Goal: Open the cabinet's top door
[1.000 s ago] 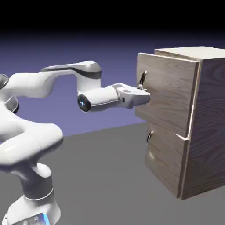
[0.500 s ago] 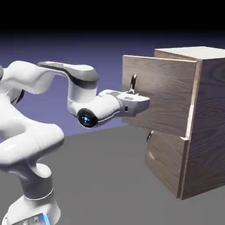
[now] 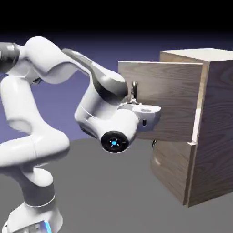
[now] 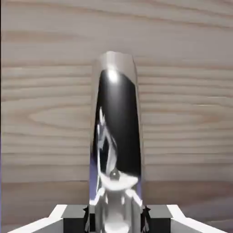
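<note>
The gripper (image 3: 136,103) is clamped on the handle (image 4: 116,136) of the top door (image 3: 175,98); in the hand view the curved dark metal bar fills the middle of the picture and runs down between the two grey fingertips (image 4: 73,216), which sit tight against either side of it, with the door's pale wood grain behind. In the exterior view the white hand lies roughly level against the door's front face, near the door's free edge, and the handle's upper end shows just above it

The door stands well swung out from the cabinet (image 3: 216,127): its free edge points toward the exterior view's left, while its hinge side meets the cabinet's front corner, and a wide gap shows between the panel and the cabinet's pale top edge. The lower panel (image 3: 170,166), with its own small handle, sits shut beneath it. The cabinet stands on the grey table (image 3: 109,195) toward its right side in the exterior view; the arm (image 3: 45,113) folds up from the lower left corner

By my reading the step in hand is the pull itself, well along, the door looking roughly halfway through its swing or more. The next move calls for carrying the handle on around the hinge's arc rather than straight back, letting the wrist turn with the panel so the bar does not slip from the grip, and minding that the folded elbow has room
</note>
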